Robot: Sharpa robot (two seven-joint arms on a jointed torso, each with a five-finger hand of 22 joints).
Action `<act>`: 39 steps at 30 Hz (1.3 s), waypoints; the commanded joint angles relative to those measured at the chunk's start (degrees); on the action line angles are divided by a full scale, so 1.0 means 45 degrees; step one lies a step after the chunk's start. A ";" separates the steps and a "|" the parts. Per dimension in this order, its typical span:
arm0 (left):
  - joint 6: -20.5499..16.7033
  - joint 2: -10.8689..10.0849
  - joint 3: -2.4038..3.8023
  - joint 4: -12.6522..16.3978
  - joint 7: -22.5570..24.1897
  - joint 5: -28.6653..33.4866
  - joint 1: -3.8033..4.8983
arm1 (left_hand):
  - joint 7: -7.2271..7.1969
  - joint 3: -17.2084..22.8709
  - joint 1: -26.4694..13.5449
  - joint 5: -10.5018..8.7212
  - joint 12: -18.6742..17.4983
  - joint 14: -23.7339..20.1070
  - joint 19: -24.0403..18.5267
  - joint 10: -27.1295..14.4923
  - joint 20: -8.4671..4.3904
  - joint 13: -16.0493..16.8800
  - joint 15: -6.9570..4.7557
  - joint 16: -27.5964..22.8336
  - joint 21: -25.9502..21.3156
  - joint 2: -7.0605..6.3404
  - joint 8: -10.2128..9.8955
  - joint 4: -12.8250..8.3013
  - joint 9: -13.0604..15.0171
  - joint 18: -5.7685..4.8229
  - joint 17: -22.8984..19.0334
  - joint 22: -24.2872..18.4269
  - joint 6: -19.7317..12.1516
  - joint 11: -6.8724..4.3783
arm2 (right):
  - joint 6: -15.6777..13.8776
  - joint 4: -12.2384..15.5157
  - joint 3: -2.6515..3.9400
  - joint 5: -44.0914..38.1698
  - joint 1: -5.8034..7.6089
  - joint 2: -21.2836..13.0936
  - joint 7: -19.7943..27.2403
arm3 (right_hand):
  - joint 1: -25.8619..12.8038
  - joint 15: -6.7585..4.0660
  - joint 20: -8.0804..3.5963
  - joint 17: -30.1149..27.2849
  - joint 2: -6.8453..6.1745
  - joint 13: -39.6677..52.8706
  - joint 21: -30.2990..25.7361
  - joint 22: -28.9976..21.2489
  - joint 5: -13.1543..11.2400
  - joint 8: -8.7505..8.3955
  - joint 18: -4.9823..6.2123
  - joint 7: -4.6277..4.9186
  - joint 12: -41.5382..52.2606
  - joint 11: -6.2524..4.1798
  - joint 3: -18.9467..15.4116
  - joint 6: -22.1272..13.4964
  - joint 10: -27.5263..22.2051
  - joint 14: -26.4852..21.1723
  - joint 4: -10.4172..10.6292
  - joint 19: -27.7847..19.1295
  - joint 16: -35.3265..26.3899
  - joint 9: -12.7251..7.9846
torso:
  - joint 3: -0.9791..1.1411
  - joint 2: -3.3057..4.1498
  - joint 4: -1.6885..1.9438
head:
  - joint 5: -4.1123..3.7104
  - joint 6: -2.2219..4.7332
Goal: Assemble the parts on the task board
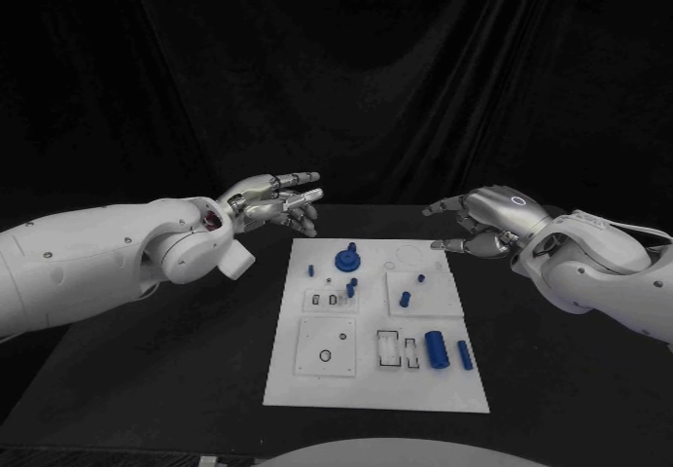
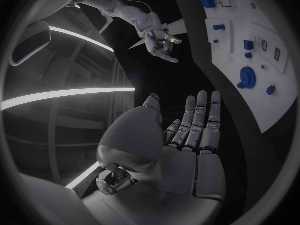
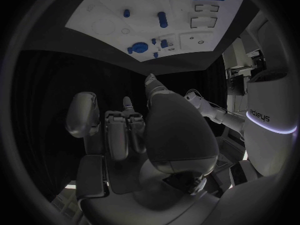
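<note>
Task board (image 1: 376, 389) lies flat mid-desk (image 1: 168, 389), long axis running away from the robot. Two blue cylinders (image 1: 437, 348) lie at its near right, long axes along the board's length; a round blue part (image 1: 346, 260) stands near the far end. Left hand (image 1: 273, 204) hovers off the far-left corner, fingers apart, empty. Right hand (image 1: 477, 226) hovers off the far-right corner, fingers curled, holding nothing. Left wrist view shows straight fingers (image 2: 199, 120) and the right hand (image 2: 159, 40) across the board.

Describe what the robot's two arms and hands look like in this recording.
Both arms are smooth white shells with small dark screw points. The left arm has a reddish round joint at the wrist. Each ends in a silver, segmented hand: left hand, right hand. The right hand's back carries a small glowing ring.
</note>
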 commanded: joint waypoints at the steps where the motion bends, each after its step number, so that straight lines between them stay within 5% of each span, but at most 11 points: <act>1: 0.1779 0.0324 -0.0001 -0.0260 -0.3886 -0.1802 0.0257 | 0.0036 -0.0331 -0.0057 -0.0566 0.1605 0.0233 0.0596 -0.0345 -0.0117 0.0932 -0.0184 0.1287 0.0345 -0.0034 -0.0020 -0.0071 -0.0001 0.0174 0.0612 0.0141 -0.0094 -0.0145 | 0.0590 -0.0031 0.0006 0.0009 -0.0013 0.0008 -0.0578 | 0.0001 -0.0099 -0.0032 0.3093 0.0135 0.3326 -0.0043 0.1944 0.0036 0.0107 0.0057 -0.0002 0.0033 -0.0101 0.0014 0.0202 0.1347 0.1216 -0.0057 -0.0037 -0.0061 0.0019 | 0.0194 -0.0223 -0.0230 | -0.0039 -0.0137; 4: 0.2326 0.0704 -0.0001 -0.0541 -0.4927 -0.3150 0.0442 | 0.0459 -0.0359 0.0030 -0.0626 0.3347 0.0732 0.1461 -0.0115 -0.0260 0.1835 -0.0550 0.3197 0.1057 -0.0100 0.0237 -0.0104 0.0158 0.0350 0.1800 0.0512 0.0928 -0.0533 | 0.0742 -0.0066 0.0004 0.0009 -0.0065 0.0027 -0.0709 | 0.0047 -0.0115 -0.0048 0.3095 0.0224 0.3326 -0.0047 0.1946 0.0078 0.0179 0.0056 -0.0011 0.0033 -0.0114 -0.0001 0.0445 0.1347 0.1219 -0.0103 -0.0013 -0.0059 0.0030 | 0.0265 -0.0307 -0.0380 | 0.0023 -0.0252; 7: 0.2530 0.0910 0.0000 -0.0669 -0.5803 -0.4320 0.0541 | 0.1091 -0.0419 -0.0263 -0.0493 0.4901 0.2118 0.2804 0.1290 -0.0537 0.2532 -0.1126 0.5101 0.2243 -0.0299 0.1683 -0.0112 0.0814 0.0538 0.3062 0.1146 0.4638 -0.1063 | 0.0867 -0.0156 0.0003 0.0009 -0.0122 0.0109 -0.0788 | 0.0135 -0.0123 -0.0065 0.3103 0.0376 0.3326 -0.0033 0.1957 0.0354 0.0369 0.0046 0.0012 0.0033 -0.0111 -0.0037 0.1072 0.1347 0.1228 -0.0224 0.0041 -0.0051 0.0083 | 0.0301 -0.0352 -0.0442 | 0.0028 -0.0382; 9: 0.2641 0.1044 0.0000 -0.0763 -0.6365 -0.4834 0.0582 | 0.1442 -0.0383 -0.0728 -0.0526 0.7690 0.7544 0.3827 0.7071 -0.1252 0.6068 -0.1719 0.7674 0.3913 -0.0428 0.2792 -0.0168 0.1234 0.0516 0.9593 0.2194 0.5844 -0.1884 | 0.0935 -0.0253 0.0003 0.0009 -0.0156 0.0171 -0.0815 | 0.0133 -0.0117 -0.0065 0.3121 0.0402 0.3326 -0.0007 0.1967 0.0381 0.0440 0.0039 0.0032 0.0033 -0.0099 -0.0068 0.1308 0.1347 0.1238 -0.0247 0.0067 -0.0031 0.0114 | 0.0346 -0.0378 -0.0495 | 0.0010 -0.0457; 12: 0.2841 0.1495 0.0000 -0.1113 -0.7113 -0.5345 0.0623 | 0.1685 -0.0292 -0.1259 -0.0378 0.9477 1.2059 0.3630 1.1815 -0.1535 0.9381 -0.1905 0.8679 0.6420 -0.0464 0.3865 -0.0191 0.1863 0.0331 1.5329 0.4108 0.6295 -0.1875 | 0.0989 -0.0357 0.0002 0.0009 -0.0239 0.0163 -0.0866 | 0.0119 -0.0101 -0.0059 0.3132 0.0460 0.3326 0.0005 0.1975 0.0405 0.0579 0.0033 0.0086 0.0033 -0.0067 -0.0129 0.1800 0.1347 0.1247 -0.0276 0.0104 -0.0019 0.0195 | 0.0361 -0.0412 -0.0564 | 0.0097 -0.0543; 13: 0.2878 0.1646 0.0000 -0.1221 -0.7280 -0.5428 0.0629 | 0.1705 -0.0291 -0.1400 -0.0587 0.9821 1.2903 0.3333 1.3197 -0.1571 1.0272 -0.1871 0.8673 0.7575 -0.0516 0.4281 -0.0215 0.2185 0.0236 1.6278 0.5046 0.6523 -0.1858 | 0.0986 -0.0366 0.0002 0.0009 -0.0265 0.0147 -0.0880 | 0.0119 -0.0101 -0.0059 0.3132 0.0460 0.3326 0.0005 0.1975 0.0405 0.0579 0.0033 0.0086 0.0033 -0.0067 -0.0129 0.1800 0.1347 0.1247 -0.0276 0.0104 -0.0019 0.0195 | 0.0361 -0.0404 -0.0671 | 0.0230 -0.0562; 16: 0.2968 0.2008 0.0000 -0.1439 -0.7712 -0.5595 0.0639 | 0.1751 -0.0263 -0.1681 -0.0593 1.0007 1.2903 0.4314 1.4160 -0.1557 1.0860 -0.1800 0.8673 1.1066 -0.0553 0.5080 -0.0224 0.2962 -0.0211 1.6278 0.9328 0.6734 -0.1818 | 0.0952 -0.0389 0.0002 0.0009 -0.0326 0.0138 -0.0877 | 0.0108 -0.0080 -0.0046 0.3120 0.0507 0.3326 -0.0004 0.1975 0.0466 0.0622 0.0032 0.0129 0.0033 -0.0036 -0.0148 0.2004 0.1347 0.1242 -0.0281 0.0115 -0.0032 0.0228 | 0.0430 -0.0418 -0.0730 | 0.0310 -0.0643; 21: 0.3209 0.2672 0.0000 -0.1701 -0.8289 -0.6225 0.0640 | 0.1367 -0.0294 -0.2205 -0.0519 1.0007 1.2903 0.6533 1.4160 -0.1499 1.0860 -0.2034 0.8673 1.3396 -0.0485 0.6314 -0.0108 0.4249 -0.0566 1.6278 1.2933 0.7694 -0.2020 | 0.0824 -0.0369 0.0002 0.0009 -0.0408 0.0138 -0.0823 | 0.0114 -0.0061 -0.0031 0.3106 0.0567 0.3326 -0.0022 0.1973 0.0695 0.0611 0.0033 0.0153 0.0033 -0.0014 -0.0149 0.2126 0.1347 0.1237 -0.0293 0.0122 -0.0048 0.0240 | 0.0493 -0.0333 -0.0765 | 0.0355 -0.0754; 23: 0.3285 0.2892 0.0000 -0.1797 -0.8433 -0.6337 0.0638 | 0.1214 -0.0204 -0.2220 -0.0483 1.0007 1.2903 0.8533 1.4160 -0.1583 1.0860 -0.2162 0.8673 1.4564 -0.0440 0.6790 -0.0198 0.4955 -0.1047 1.6278 1.5256 0.7829 -0.2180 | 0.0784 -0.0347 0.0002 0.0009 -0.0424 0.0130 -0.0814 | 0.0104 -0.0058 -0.0028 0.3114 0.0583 0.3326 -0.0028 0.1972 0.0757 0.0604 0.0035 0.0160 0.0033 -0.0008 -0.0152 0.2154 0.1347 0.1240 -0.0288 0.0124 -0.0039 0.0242 | 0.0494 -0.0321 -0.0797 | 0.0408 -0.0809; 30: 0.3695 0.3855 0.0000 -0.2506 -0.9033 -0.6550 0.0593 | 0.1019 0.0150 -0.2389 -0.0478 1.0007 1.2903 1.0096 1.4160 -0.1802 1.0860 -0.2401 0.8673 1.5338 -0.0367 0.7621 -0.0472 0.6830 -0.1437 1.6278 1.6959 0.7451 -0.2401 | 0.0625 -0.0285 0.0002 0.0009 -0.0454 0.0129 -0.0790 | 0.0068 -0.0054 -0.0024 0.3109 0.0608 0.3326 -0.0025 0.1973 0.0815 0.0591 0.0034 0.0170 0.0033 -0.0002 -0.0162 0.2177 0.1347 0.1239 -0.0267 0.0131 -0.0045 0.0243 | 0.0545 -0.0254 -0.0884 | 0.0539 -0.0915; 39: 0.3880 0.4526 0.0000 -0.3385 -0.9852 -0.6590 0.0310 | 0.0879 0.0420 -0.2608 -0.0326 1.0007 1.2903 1.1007 1.4160 -0.2025 1.0860 -0.2640 0.8673 1.5662 -0.0389 0.7690 -0.0701 0.7942 -0.1675 1.6278 1.7830 0.7308 -0.2604 | 0.0533 -0.0175 0.0002 0.0009 -0.0479 0.0046 -0.0786 | 0.0021 -0.0047 -0.0018 0.3115 0.0645 0.3326 -0.0030 0.1973 0.0896 0.0549 0.0034 0.0189 0.0033 0.0011 -0.0174 0.2167 0.1347 0.1242 -0.0238 0.0137 -0.0038 0.0233 | 0.0597 -0.0307 -0.0880 | 0.0644 -0.1029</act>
